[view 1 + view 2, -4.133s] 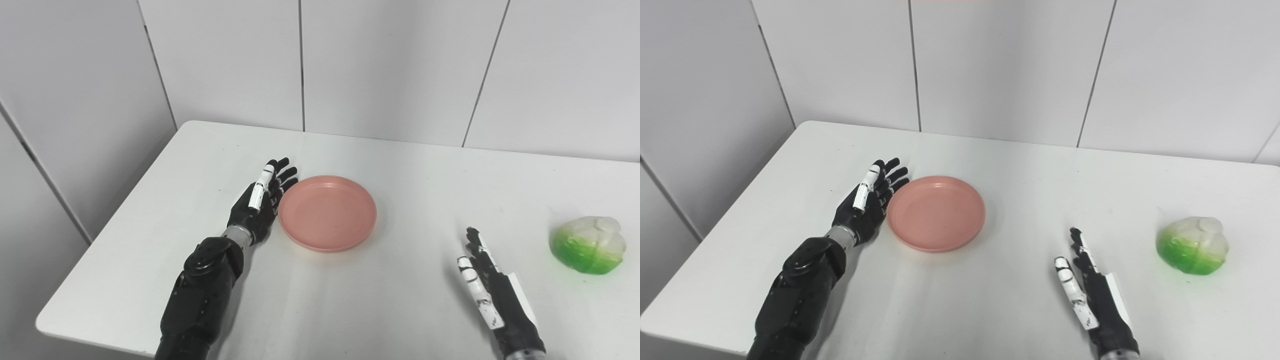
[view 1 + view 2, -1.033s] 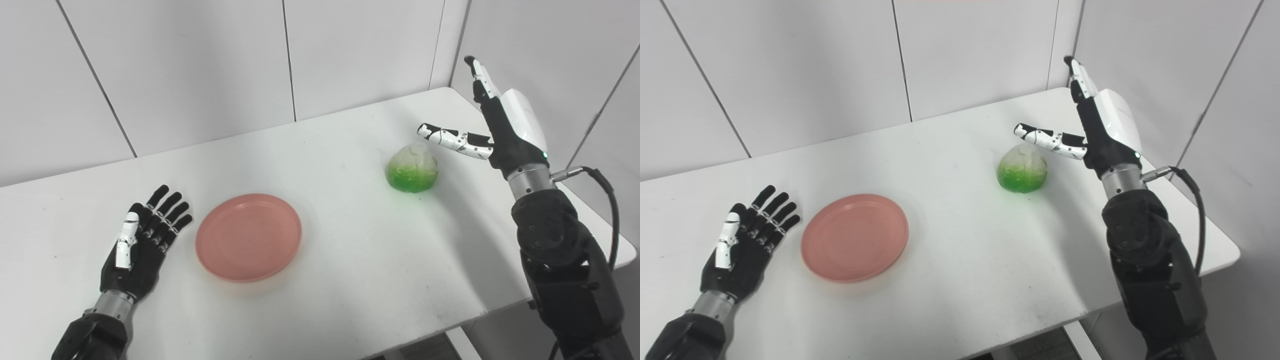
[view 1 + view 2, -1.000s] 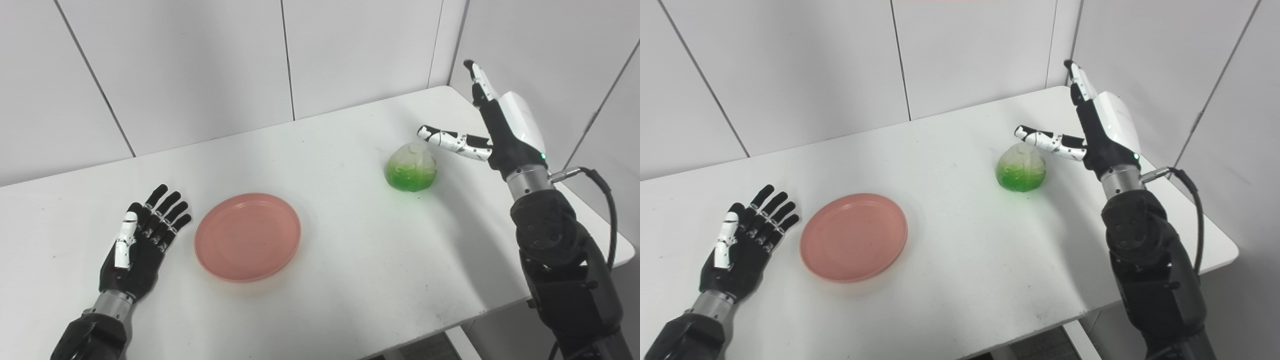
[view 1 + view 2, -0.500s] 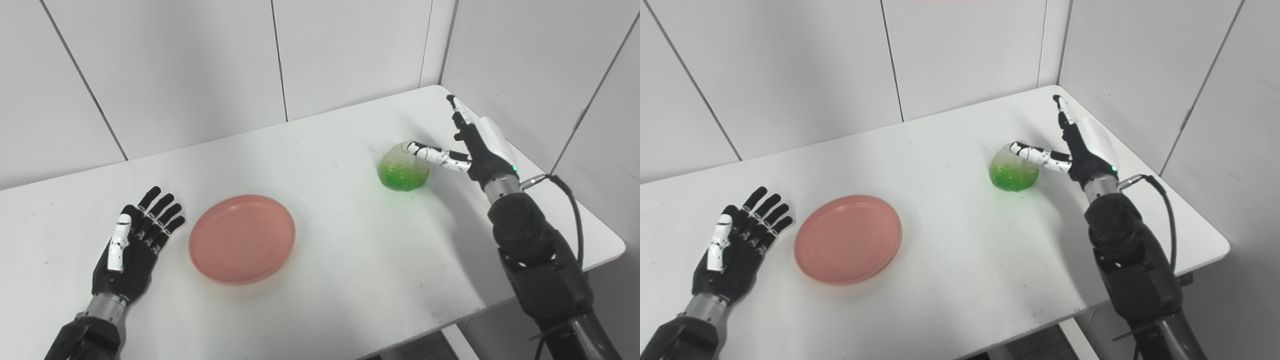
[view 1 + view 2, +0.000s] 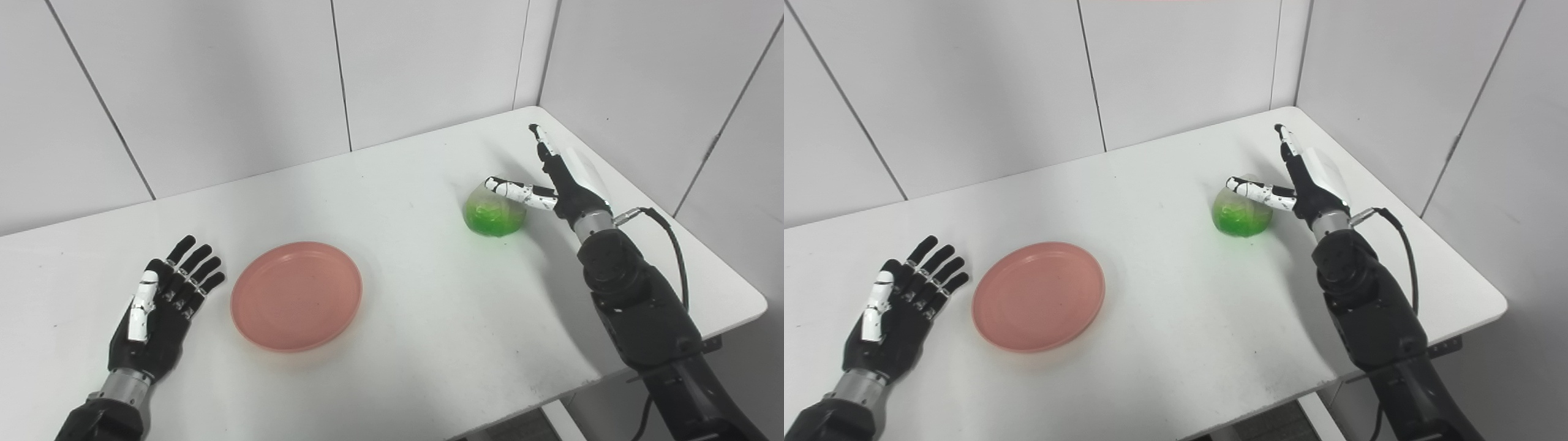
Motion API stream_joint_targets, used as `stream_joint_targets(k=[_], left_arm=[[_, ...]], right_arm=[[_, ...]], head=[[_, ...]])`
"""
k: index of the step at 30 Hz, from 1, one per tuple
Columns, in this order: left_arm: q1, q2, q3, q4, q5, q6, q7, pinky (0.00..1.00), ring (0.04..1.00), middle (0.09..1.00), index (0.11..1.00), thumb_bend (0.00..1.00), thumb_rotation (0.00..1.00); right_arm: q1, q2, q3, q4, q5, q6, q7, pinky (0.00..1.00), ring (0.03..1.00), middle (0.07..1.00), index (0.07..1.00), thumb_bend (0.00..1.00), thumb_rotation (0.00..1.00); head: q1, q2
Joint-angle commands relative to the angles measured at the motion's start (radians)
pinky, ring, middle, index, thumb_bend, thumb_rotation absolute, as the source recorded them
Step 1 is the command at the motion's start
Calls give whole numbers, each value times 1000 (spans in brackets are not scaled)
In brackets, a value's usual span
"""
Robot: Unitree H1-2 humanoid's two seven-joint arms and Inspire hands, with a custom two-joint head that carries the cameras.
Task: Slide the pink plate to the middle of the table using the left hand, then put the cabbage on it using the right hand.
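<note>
A round pink plate [image 5: 296, 295] lies flat on the white table [image 5: 429, 306], left of its middle. My left hand [image 5: 158, 312] rests open beside the plate's left rim, a small gap away, palm up and fingers spread. The cabbage [image 5: 493, 213], green below and pale on top, sits at the table's right side. My right hand [image 5: 563, 184] is open at the cabbage's right; its thumb lies across the top of the cabbage while the fingers [image 5: 1287, 142] point up and away behind it.
White panelled walls close in behind the table and along its right side, meeting in a corner near the cabbage. The table's right edge [image 5: 744, 288] and front edge are close to my right arm. A black cable [image 5: 667, 226] loops off the right wrist.
The camera has swung right since the first frames. In the last second my right hand came down and left until its thumb lay over the cabbage. The left hand drew back slightly from the plate.
</note>
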Motion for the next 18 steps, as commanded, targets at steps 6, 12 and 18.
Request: stream_joint_targets(k=[6, 12, 18], left_arm=[[81, 21, -2, 16, 29, 25, 23, 840, 853, 860, 856, 494, 843], [90, 22, -9, -16, 27, 43, 33, 843, 855, 862, 861, 494, 850], [96, 20, -11, -46, 24, 62, 49, 842, 853, 861, 861, 476, 854]], right_arm=[[-67, -55, 32, 34, 18, -30, 19, 856, 990, 1000, 1000, 1000, 685], [-79, -88, 70, 52, 37, -13, 92, 893, 1000, 1000, 1000, 1000, 688], [-89, -115, 99, 50, 43, 2, 152, 892, 1000, 1000, 1000, 1000, 667]], head=[[4, 11], [5, 20], [16, 34]])
